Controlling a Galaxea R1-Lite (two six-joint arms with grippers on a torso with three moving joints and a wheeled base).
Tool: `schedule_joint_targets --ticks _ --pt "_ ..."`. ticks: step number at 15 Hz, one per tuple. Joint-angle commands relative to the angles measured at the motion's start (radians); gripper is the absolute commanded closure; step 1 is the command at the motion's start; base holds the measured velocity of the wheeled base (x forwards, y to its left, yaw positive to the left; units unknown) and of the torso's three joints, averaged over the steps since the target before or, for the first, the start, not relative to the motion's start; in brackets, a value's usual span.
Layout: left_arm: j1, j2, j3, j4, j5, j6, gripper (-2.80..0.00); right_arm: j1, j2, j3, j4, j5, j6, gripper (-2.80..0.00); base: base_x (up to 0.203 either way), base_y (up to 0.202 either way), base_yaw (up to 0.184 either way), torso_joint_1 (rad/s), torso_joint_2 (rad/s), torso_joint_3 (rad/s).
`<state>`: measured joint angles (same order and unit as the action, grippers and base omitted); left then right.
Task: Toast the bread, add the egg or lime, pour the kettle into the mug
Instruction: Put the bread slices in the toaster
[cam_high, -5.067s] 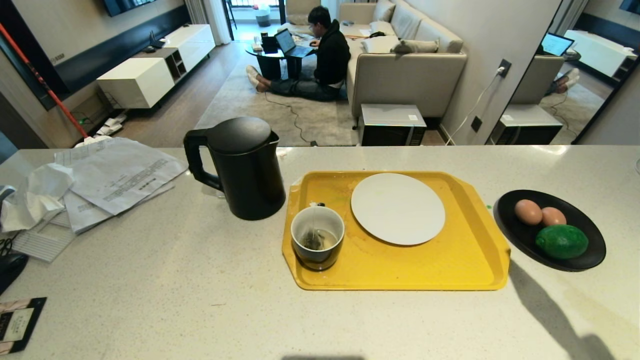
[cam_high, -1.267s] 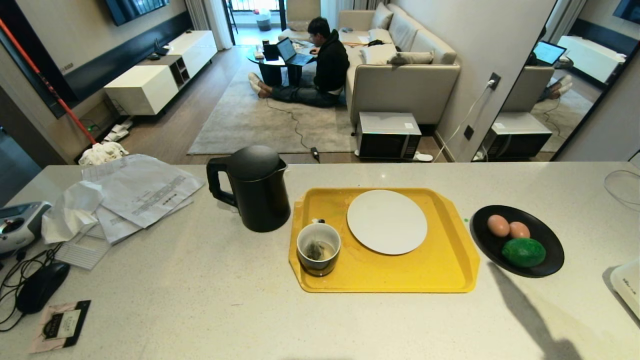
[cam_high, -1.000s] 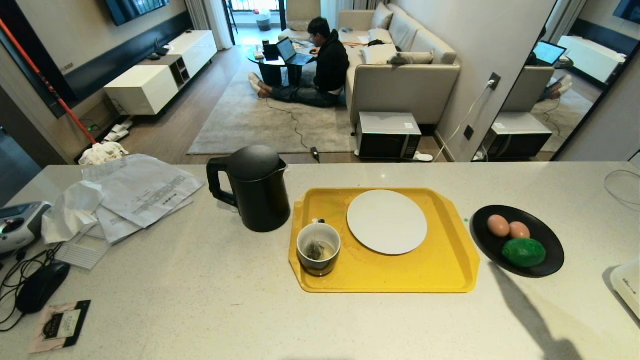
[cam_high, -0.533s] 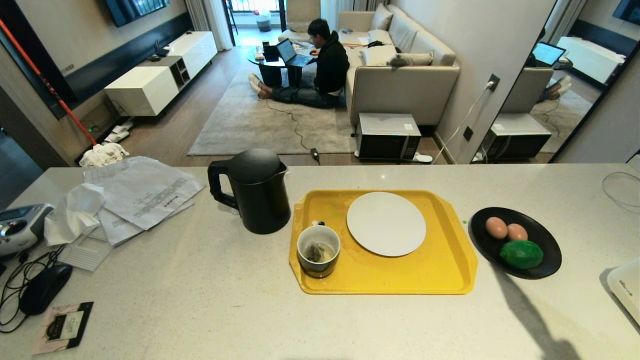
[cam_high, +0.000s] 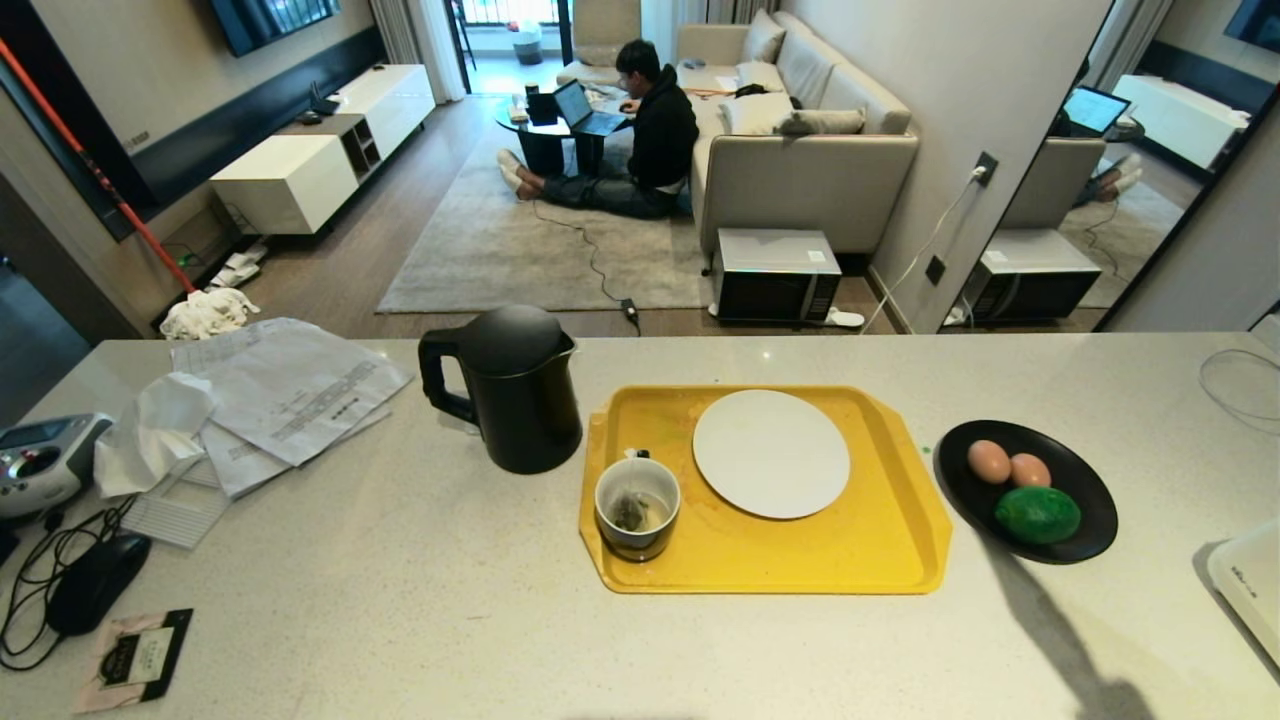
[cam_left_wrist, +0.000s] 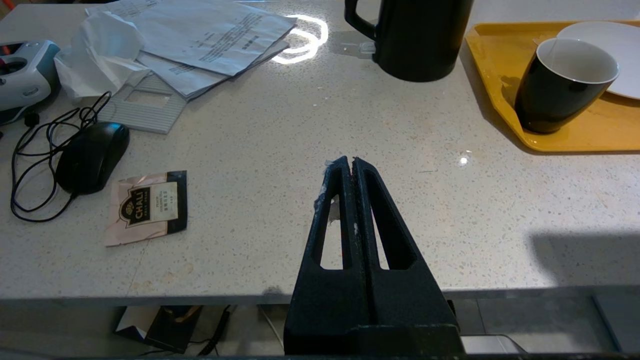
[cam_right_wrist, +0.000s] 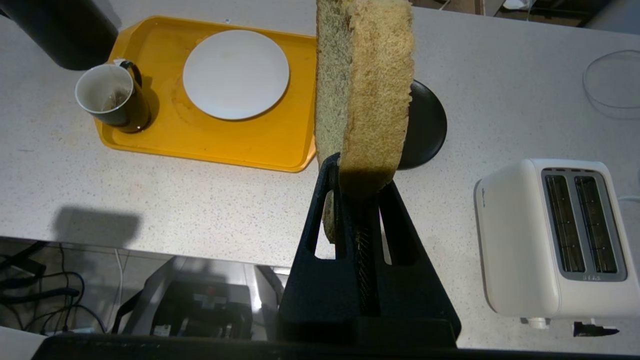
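My right gripper (cam_right_wrist: 357, 172), seen only in its wrist view, is shut on the lower edge of the bread (cam_right_wrist: 365, 75), a thick pale slice held on edge above the counter's near side. The left gripper (cam_left_wrist: 352, 161) is shut and empty over the counter's front edge. The black kettle (cam_high: 520, 395) stands left of the yellow tray (cam_high: 900, 560). The mug (cam_high: 637, 505) sits in the tray's near left corner with a tea bag inside. Two eggs (cam_high: 988, 461) and the lime (cam_high: 1037, 514) lie in a black dish (cam_high: 1095, 500) right of the tray.
A white plate (cam_high: 771, 454) lies on the tray. A white two-slot toaster (cam_right_wrist: 550, 235) stands at the counter's right end. Papers (cam_high: 270, 395), a mouse (cam_high: 95, 580) with cables and a tea sachet (cam_high: 135, 660) crowd the left. A person sits on the floor beyond the counter.
The whole head view has shifted as the camera moved: the counter now sits lower and smaller in the picture, with more of its two ends showing. Nothing on the counter has moved.
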<state>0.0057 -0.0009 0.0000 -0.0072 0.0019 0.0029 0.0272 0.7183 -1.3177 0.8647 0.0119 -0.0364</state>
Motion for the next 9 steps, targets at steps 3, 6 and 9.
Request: schedule_joint_targets --ticks 3,6,9 --pt "0.000 -0.001 0.000 0.000 0.001 0.000 0.00 0.000 0.000 0.000 0.007 -0.006 0.000 0.00 0.000 0.000 0.000 0.076 -0.13 -0.059" --pt "0.000 -0.001 0.000 0.000 0.000 0.000 0.00 0.002 0.000 0.000 0.007 -0.006 0.000 0.00 0.000 0.000 0.000 0.044 -0.08 -0.036" --pt "0.000 0.001 0.000 0.000 0.001 0.002 0.00 0.002 0.000 -0.002 0.005 -0.006 0.000 0.00 0.000 0.000 0.000 0.000 0.00 0.000"
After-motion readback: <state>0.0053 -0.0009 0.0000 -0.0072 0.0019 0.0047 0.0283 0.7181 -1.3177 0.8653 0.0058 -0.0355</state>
